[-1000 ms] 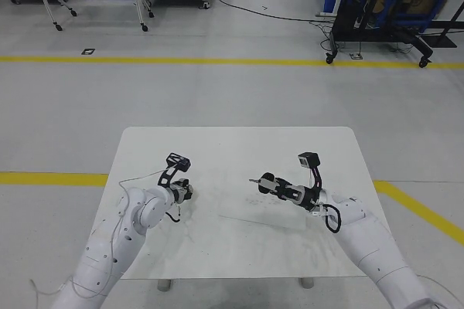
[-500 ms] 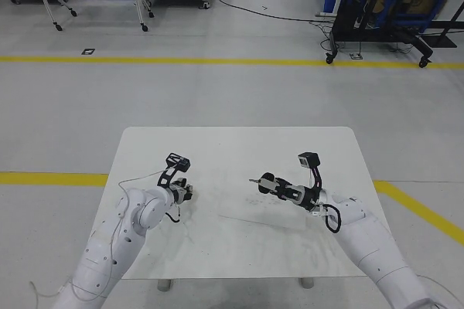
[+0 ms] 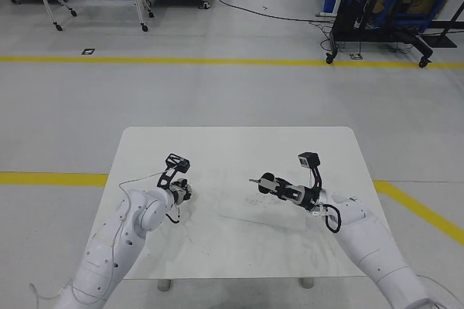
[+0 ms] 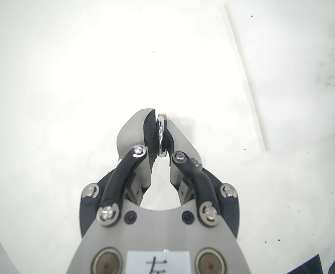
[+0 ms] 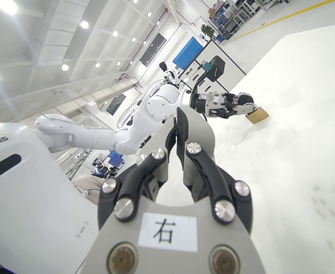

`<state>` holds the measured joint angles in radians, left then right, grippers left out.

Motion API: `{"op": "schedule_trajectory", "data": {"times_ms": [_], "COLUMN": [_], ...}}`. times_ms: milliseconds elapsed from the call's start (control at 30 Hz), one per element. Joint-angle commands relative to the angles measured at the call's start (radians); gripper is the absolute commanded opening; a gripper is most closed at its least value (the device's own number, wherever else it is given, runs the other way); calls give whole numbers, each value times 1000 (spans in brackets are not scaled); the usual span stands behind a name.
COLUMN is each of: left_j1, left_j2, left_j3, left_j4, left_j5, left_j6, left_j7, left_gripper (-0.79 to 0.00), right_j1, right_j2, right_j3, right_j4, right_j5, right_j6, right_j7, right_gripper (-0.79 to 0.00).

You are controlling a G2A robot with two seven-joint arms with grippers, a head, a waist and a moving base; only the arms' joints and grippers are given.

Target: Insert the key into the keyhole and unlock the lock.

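A brass padlock [image 5: 257, 114] rests on the white table [image 3: 232, 147], and my left gripper [image 5: 248, 105] is shut on its silver shackle [image 4: 160, 135]. A sliver of the brass body [image 4: 163, 114] peeks out past the fingertips of the left gripper [image 4: 159, 115]. From above, the left gripper [image 3: 185, 190] is at the table's left middle. My right gripper [image 3: 263, 184] hovers right of centre, pointing toward the left gripper, shut on the key [image 3: 252, 181], whose thin blade sticks out ahead. In the right wrist view the right gripper [image 5: 176, 115] has its pads pressed together and the key is hidden.
A gap of bare table [image 3: 220, 193] separates the two grippers. The table's front edge [image 3: 232, 276] is near the robot. Beyond it lies open floor with yellow lines [image 3: 216, 60], and a dark wheeled frame [image 3: 379, 31] stands at the far right.
The left arm has shifted slightly, its gripper still shut on the padlock. The right arm has stayed in place.
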<state>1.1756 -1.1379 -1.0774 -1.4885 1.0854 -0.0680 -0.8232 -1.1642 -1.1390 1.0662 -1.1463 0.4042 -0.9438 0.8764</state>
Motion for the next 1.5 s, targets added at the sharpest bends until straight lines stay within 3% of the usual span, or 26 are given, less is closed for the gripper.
{"op": "schedule_trajectory", "data": {"times_ms": [0, 167, 333, 500, 700, 1000, 1267, 1467], "left_j1": [-1, 3, 22, 40, 12, 15, -43, -99], "left_j2": [-1, -1, 7, 15, 9, 4, -36, -59], "left_j3": [2, -10, -83, -164, -178, -164, -50, 11], "left_j4": [2, -6, -17, 12, 130, 137, 287, 403], "left_j5": [9, -48, -227, -487, -849, -908, -1316, -1580], "left_j6": [3, -50, -156, -318, -520, -521, -580, -613], "left_j7": [1, -16, 1, 25, 29, 40, 5, -159], "left_gripper": [-785, -785, -785, -785, -785, -785, -785, -785], "right_j1": [0, 0, 0, 0, 0, -7, 28, 78], "right_j2": [0, 0, 0, 0, 0, -3, -40, -67], "right_j3": [0, 0, 0, 0, 0, -5, -60, -102], "right_j4": [0, 0, 0, 0, 0, -28, 15, 73], "right_j5": [0, 0, 0, 0, 0, 8, 175, 138], "right_j6": [0, 0, 0, 0, 0, 12, 8, -5], "right_j7": [0, 0, 0, 0, 0, -29, -134, -195], "right_gripper": [-785, -785, -785, -785, -785, -785, -785, -785]}}
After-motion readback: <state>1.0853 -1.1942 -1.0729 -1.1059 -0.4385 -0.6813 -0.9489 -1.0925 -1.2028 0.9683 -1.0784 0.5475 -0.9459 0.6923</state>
